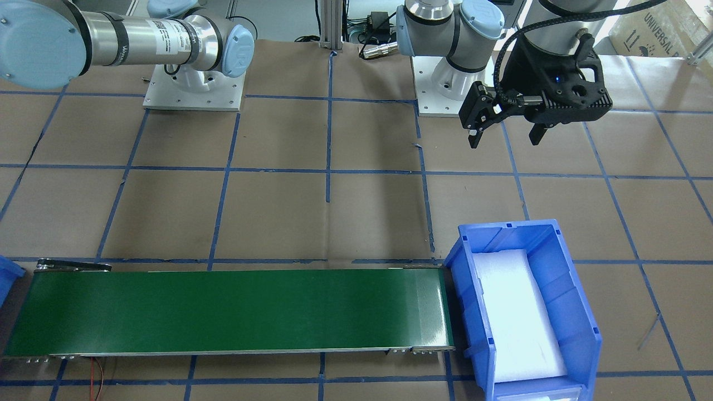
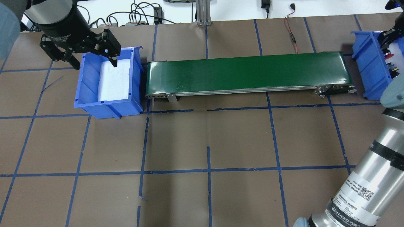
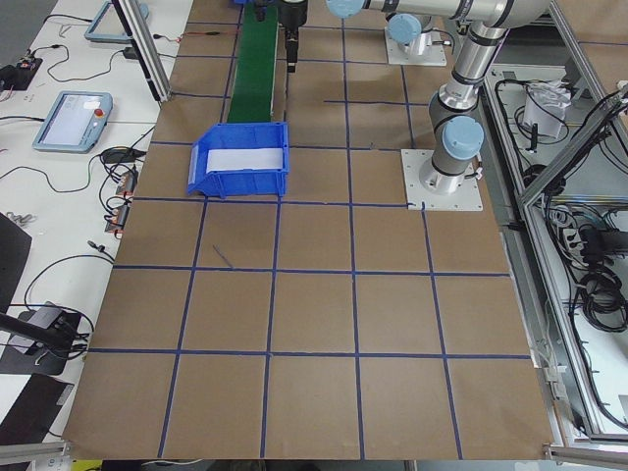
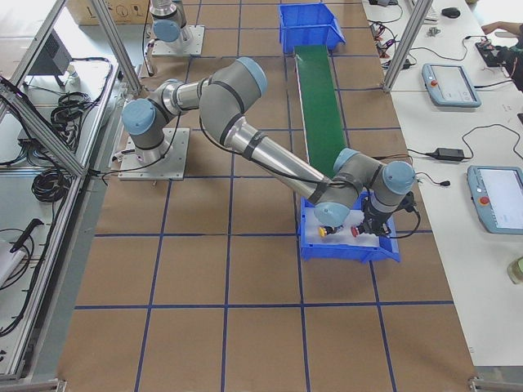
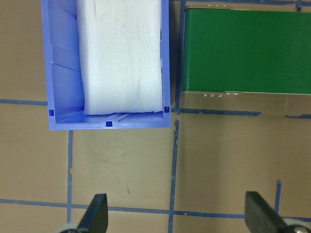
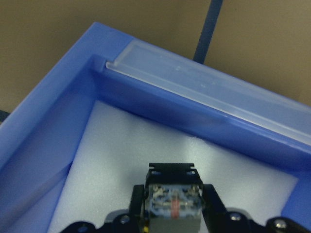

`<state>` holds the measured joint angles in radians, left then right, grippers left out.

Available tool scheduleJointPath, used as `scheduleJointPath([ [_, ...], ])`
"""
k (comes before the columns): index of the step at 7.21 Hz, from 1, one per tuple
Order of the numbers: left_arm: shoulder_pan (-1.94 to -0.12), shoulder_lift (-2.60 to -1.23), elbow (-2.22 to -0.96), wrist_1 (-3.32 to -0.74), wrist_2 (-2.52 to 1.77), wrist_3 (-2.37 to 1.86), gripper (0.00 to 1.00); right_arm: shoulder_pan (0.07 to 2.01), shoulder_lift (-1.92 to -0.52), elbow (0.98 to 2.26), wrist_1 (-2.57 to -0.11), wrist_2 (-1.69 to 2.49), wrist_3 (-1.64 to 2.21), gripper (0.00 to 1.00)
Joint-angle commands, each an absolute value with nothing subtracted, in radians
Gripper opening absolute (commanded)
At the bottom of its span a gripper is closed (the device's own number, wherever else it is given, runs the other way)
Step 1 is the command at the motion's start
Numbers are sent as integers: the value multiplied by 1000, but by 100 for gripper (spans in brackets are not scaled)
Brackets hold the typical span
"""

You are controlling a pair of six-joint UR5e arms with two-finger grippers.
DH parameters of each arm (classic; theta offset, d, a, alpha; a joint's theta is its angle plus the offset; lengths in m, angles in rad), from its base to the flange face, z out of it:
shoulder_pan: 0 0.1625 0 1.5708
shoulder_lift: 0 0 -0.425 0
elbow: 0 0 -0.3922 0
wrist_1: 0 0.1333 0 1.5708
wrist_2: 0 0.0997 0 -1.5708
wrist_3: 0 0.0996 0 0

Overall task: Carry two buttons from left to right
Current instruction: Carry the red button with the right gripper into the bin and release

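Right gripper [image 6: 172, 213]: fingers closed on a button [image 6: 172, 201], clamping the sides of its grey contact block. The block end faces the wrist camera. The long axis runs away from the lens toward the foam [image 6: 121, 160], and the cap is hidden below.

Right side view: yellow button [image 4: 323, 231] and red button [image 4: 355, 232] are in the right bin [image 4: 351, 249], cap colours showing, the red one just beside the gripper. Cannot tell which of them is the gripped one.

Left gripper [image 1: 504, 139]: fingers spread wide, nothing between them. It hovers over the table by the left bin [image 2: 107, 107].

Table [image 2: 202, 142]: brown paper with a blue tape grid. A green conveyor [image 2: 246, 72] runs between the two bins. Around it are an aluminium frame, cables, and pendants on a side bench.

Both bins are blue. The left one holds a white foam pad [image 2: 115, 80]. The right one is foam-lined too.
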<state>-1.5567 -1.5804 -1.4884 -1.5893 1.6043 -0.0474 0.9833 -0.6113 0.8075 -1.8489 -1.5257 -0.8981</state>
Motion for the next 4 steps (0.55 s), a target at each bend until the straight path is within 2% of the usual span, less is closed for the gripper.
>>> scheduleJointPath([
  [1,-1557,-1580,-1488,-1588,1608,-52,100,983,-617,807,-1848,-1525,-897,53],
  [4,-1555,-1574,-1486,-1591,1612,-48,100,989,-679,816,-1819,-1522,-903,54],
])
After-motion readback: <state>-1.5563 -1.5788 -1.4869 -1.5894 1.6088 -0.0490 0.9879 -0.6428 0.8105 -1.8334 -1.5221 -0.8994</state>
